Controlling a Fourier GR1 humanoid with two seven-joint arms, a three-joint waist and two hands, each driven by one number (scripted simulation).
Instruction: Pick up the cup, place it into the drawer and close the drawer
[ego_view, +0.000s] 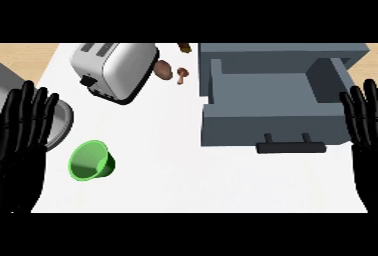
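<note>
At the far left of the head view, the left hand (26, 135) shows open, fingers straight and pointing up, holding nothing; it covers part of a grey round object (63, 122) whose identity cannot be determined. Just right of that hand, the green cup (91, 161) lies on the white counter (184, 175), tipped so that its mouth faces the viewer and slightly left. Judged by its form, the cup is light, rigid and smooth-walled, likely to roll or slide if pushed; a suitable hold is across the rim or around the tapered body near the base. Behind it lies a toaster (117, 70) on its side, and beside that several small brown mushrooms. Further right, the grey drawer (273, 100) stands pulled open, interior bare, its dark handle (291, 147) toward the viewer; its right wall is partly cut off. At the right edge, the right hand (362, 125) rests open, fingers up, empty, partly out of view.
</note>
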